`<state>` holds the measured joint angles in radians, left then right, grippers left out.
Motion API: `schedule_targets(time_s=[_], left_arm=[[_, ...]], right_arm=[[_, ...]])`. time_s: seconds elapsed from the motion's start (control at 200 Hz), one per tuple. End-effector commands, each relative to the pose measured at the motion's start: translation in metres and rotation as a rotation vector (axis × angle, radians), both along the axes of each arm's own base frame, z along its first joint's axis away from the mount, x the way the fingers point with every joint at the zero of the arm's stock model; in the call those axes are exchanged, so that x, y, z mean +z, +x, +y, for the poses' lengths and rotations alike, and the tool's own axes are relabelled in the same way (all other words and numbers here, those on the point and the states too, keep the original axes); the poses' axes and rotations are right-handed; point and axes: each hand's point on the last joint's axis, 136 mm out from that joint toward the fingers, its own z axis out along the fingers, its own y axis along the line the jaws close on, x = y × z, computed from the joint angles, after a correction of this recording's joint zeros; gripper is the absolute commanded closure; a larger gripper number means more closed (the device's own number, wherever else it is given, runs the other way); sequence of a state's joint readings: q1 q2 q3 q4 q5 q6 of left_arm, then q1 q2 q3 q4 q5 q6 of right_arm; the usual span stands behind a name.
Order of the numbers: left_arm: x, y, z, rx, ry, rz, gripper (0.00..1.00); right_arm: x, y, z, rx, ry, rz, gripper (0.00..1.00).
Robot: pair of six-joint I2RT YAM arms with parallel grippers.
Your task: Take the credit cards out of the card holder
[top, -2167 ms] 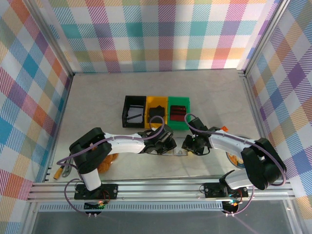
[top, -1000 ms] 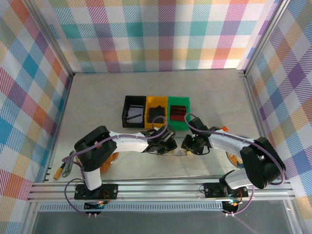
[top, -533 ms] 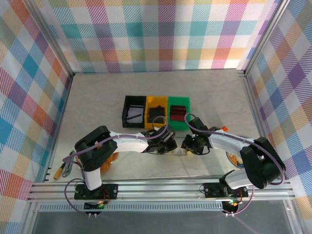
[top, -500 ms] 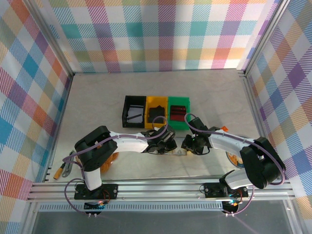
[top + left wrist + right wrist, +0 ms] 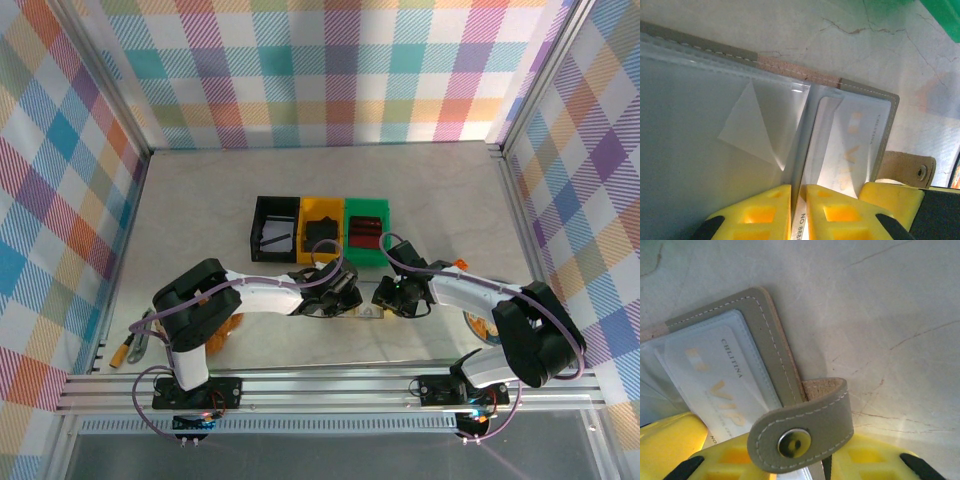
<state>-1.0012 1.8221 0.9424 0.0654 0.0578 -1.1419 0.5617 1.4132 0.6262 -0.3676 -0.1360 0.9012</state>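
Card holder (image 5: 767,335) lies open on the table (image 5: 880,315), right in front of both claws and wedged between them. Its clear sleeves run ahead and to the left of the left claw (image 5: 798,212). The pale VIP card (image 5: 852,145) sits in the pocket just ahead and right of that claw's tips, and the snap tab (image 5: 800,432) is further right. Left claw is pinched nearly closed on a thin edge with a printed number, which I read as the card's near edge (could be sleeve film too, hard to separate). Right claw (image 5: 386,302) is part open and seems clamped on the holder's stitched edge by the tab, with the tab draped over one finger. My guess on handling: the card is light, thin, stiff with a little flex, and slick, and the snug sleeve will drag on it. Take it by the exposed near edge and pull straight back along the pocket. The holder is soft, floppy and light, so it will follow the card unless it is pinned at the tab edge. Against the earlier overhead frames, the left claw sits a touch closer in over the holder and has narrowed. The right claw and holder look unmoved.
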Motion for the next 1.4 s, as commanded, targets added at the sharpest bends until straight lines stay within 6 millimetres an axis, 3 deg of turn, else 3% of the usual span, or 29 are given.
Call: schedule_targets(time_s=[0.0, 0.675, 0.825, 1.395], left_arm=[[0.005, -0.004, -0.015, -0.015, -0.076, -0.013, 0.85], [0.019, -0.001, -0.016, 0.013, -0.192, -0.068, 0.94], [0.02, 0.0, -0.017, 0.02, -0.223, -0.076, 1.0], [0.034, -0.001, -0.005, 0.011, -0.191, -0.124, 1.0]], right_arm=[[-0.019, -0.011, 0.002, 0.012, 0.009, 0.046, 0.7], [-0.022, -0.013, 0.001, 0.009, 0.008, 0.048, 0.7], [-0.021, -0.013, 0.001, 0.009, 0.012, 0.049, 0.7], [-0.025, -0.012, -0.003, 0.001, -0.019, 0.056, 0.71]])
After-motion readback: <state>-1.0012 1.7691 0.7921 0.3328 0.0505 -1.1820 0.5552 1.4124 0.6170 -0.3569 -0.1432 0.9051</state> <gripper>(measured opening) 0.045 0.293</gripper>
